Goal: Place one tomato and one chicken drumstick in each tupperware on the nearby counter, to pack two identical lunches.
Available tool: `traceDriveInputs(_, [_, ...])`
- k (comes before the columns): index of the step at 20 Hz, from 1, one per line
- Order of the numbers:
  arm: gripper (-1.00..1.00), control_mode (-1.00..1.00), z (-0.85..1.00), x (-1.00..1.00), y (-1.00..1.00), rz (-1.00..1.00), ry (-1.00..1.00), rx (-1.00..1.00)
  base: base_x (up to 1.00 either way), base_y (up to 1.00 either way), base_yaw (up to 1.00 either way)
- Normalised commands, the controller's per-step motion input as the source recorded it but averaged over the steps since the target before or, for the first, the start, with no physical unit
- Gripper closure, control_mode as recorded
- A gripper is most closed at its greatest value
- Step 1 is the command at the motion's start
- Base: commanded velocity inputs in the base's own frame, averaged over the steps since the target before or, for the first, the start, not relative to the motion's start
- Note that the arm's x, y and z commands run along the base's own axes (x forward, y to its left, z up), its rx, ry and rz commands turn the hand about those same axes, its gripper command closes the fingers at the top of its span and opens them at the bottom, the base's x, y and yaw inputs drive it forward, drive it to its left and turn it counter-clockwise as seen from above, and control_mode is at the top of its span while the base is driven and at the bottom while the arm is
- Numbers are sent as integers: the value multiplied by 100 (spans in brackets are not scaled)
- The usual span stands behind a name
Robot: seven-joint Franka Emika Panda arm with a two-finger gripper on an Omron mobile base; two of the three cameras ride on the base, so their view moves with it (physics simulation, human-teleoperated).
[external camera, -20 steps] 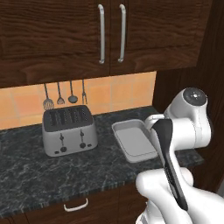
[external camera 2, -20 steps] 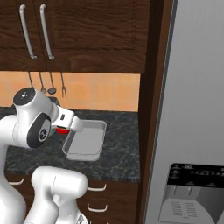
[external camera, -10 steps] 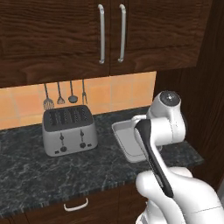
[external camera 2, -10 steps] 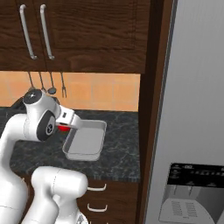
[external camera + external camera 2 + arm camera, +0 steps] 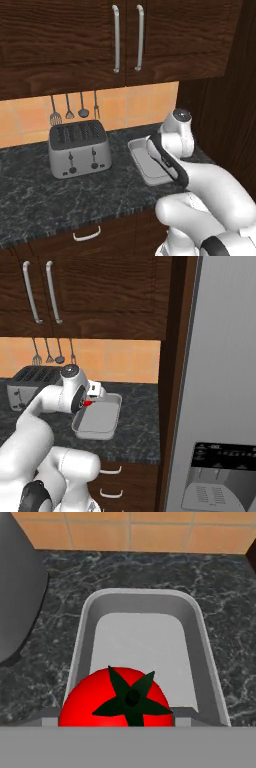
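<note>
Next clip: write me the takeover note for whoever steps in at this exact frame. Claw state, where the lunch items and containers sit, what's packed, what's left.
Claw: its tips are closed on the tomato, which sits right in front of the hand camera with the stem up, so it appears to be carried.
Tupperware: one shows, on the counter right of the toaster, directly below the tomato. Its floor is bare.
Done: a tomato has been brought over the tray but not released.
Left: drop this tomato in, add a drumstick, then fill the second tupperware the same way. I see no drumstick or second tray from here.
</note>
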Motion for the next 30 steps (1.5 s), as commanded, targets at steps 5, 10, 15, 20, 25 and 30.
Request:
traceDriveInputs(5, [100, -100, -45, 88, 0, 0, 9, 0, 0, 0, 0])
traceDriveInputs(10, [100, -100, -60, 57, 0, 0, 20, -3, 0, 0, 0])
traceDriveInputs(15, [-100, -100, -29, 17, 0, 0, 9, -1, 0, 0, 0])
traceDriveInputs(20, [-100, -100, -4, 0, 0, 0, 1, 0, 0, 0, 0])
traceDriveInputs(25, [-100, -100, 0, 0, -3, 2, 0, 0, 0, 0, 0])
traceDriveInputs(30, [-100, -100, 1, -10, -1, 1, 0, 0, 0, 0, 0])
